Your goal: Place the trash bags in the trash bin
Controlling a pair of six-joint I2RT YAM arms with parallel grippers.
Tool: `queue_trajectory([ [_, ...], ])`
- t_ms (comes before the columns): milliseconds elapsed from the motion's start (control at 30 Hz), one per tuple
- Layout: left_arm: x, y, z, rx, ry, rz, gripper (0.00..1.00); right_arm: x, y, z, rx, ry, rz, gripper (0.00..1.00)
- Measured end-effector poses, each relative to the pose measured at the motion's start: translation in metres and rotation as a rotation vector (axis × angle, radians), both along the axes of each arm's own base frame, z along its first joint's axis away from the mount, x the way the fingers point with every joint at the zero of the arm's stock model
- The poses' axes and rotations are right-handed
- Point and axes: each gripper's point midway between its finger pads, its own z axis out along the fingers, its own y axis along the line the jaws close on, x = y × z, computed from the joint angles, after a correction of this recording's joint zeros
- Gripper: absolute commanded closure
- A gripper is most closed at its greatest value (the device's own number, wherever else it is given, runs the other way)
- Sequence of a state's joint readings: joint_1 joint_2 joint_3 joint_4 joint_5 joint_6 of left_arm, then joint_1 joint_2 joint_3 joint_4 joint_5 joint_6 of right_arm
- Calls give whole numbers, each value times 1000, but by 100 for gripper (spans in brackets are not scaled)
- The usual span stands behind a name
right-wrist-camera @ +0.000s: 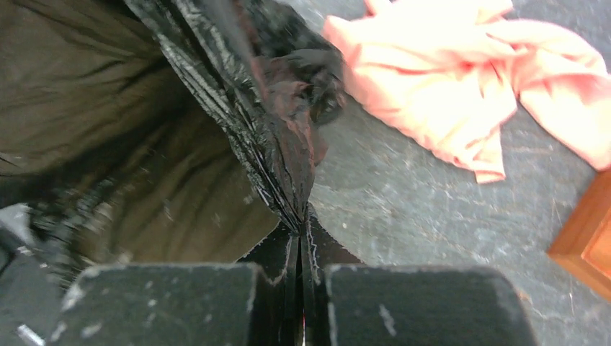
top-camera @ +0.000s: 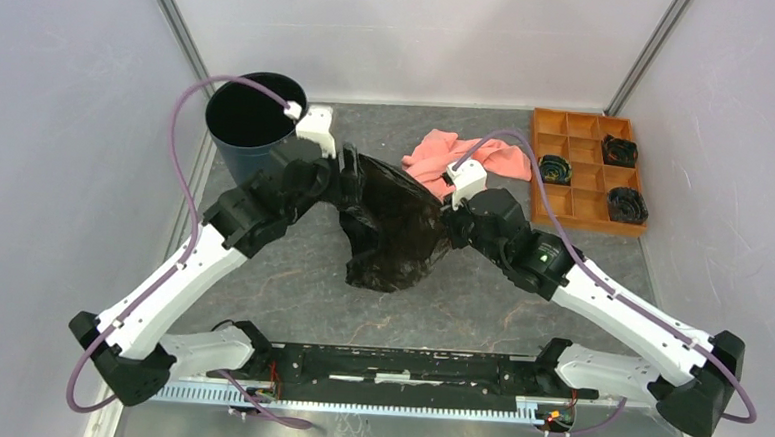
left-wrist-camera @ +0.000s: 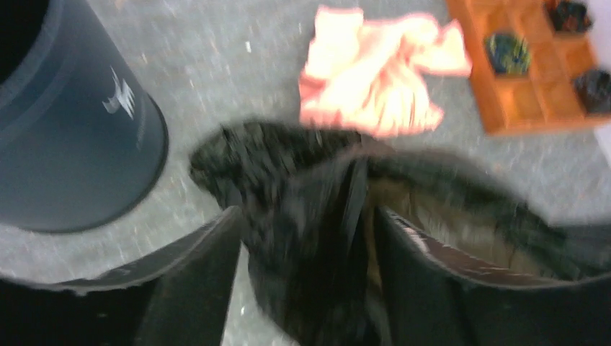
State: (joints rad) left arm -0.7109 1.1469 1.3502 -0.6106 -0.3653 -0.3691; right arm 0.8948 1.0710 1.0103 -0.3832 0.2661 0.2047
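The black trash bag (top-camera: 395, 234) hangs stretched between my two grippers over the middle of the table, its lower part sagging to the surface. My left gripper (top-camera: 350, 189) is letting go of the bag's left edge. In the blurred left wrist view a bunch of bag (left-wrist-camera: 288, 173) fills the gap of that gripper (left-wrist-camera: 306, 220). My right gripper (top-camera: 445, 220) is shut on the bag's right edge. In the right wrist view that gripper (right-wrist-camera: 299, 241) pinches a thin pleat of glossy film (right-wrist-camera: 238, 108). The navy trash bin (top-camera: 253, 121) stands upright at the back left, just left of the left gripper (left-wrist-camera: 65, 144).
A salmon-pink cloth (top-camera: 467, 155) lies behind the bag (left-wrist-camera: 367, 72) (right-wrist-camera: 447, 79). An orange compartment tray (top-camera: 586, 169) with dark round parts sits at the back right (left-wrist-camera: 533, 79). Walls enclose the table on three sides.
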Motion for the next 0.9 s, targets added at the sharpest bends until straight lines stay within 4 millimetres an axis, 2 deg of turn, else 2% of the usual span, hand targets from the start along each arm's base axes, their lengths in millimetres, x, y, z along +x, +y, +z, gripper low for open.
queue_trajectory([
  [33, -5, -1, -10, 2, 18, -22, 10, 3, -5, -7, -10, 12, -17, 100],
  [100, -22, 2, -44, 26, 90, -60, 2, 11, -16, -26, -31, 45, -51, 100],
  [167, -46, 8, -88, 41, 204, -92, 0, 14, -23, -44, -52, 83, -66, 100],
  [233, -74, 18, -120, 28, 305, -102, 0, 13, -23, -56, -62, 113, -53, 100],
  [300, -97, 25, -123, -47, 334, -102, 0, 9, -17, -59, -50, 131, -21, 100],
  [433, -123, 22, -86, -342, 239, -139, 0, 6, -3, -54, -1, 133, 32, 100],
  [500, -130, 13, -78, -462, 217, -178, 0, 4, 2, -51, 23, 138, 54, 100],
  [700, -123, -19, -123, -487, 391, -198, 0, -6, 19, -44, 99, 170, 129, 100],
  [800, -121, -40, -134, -509, 450, -259, 0, -9, 23, -40, 119, 178, 151, 99],
  [900, -124, -63, -136, -532, 481, -352, 0, -9, 27, -28, 140, 165, 162, 99],
])
